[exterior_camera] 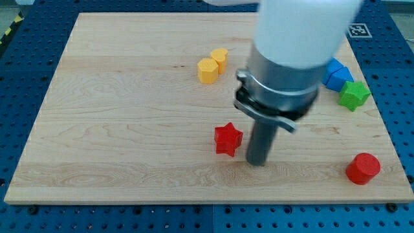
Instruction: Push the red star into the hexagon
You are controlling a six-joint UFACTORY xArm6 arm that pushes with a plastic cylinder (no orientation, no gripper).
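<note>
Well: pale wood-grain counter [116, 129]. Matte red star [228, 139] near centre, below yellow hexagon [207, 70]. My tip [257, 163] just right of star, smooth dark rod. No claw visible.

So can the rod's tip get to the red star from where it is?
Probably yes. My tip sits just to the view's right of the red star, with only bare wooden board between them. The yellow hexagon lies beyond, toward the view's top.
</note>
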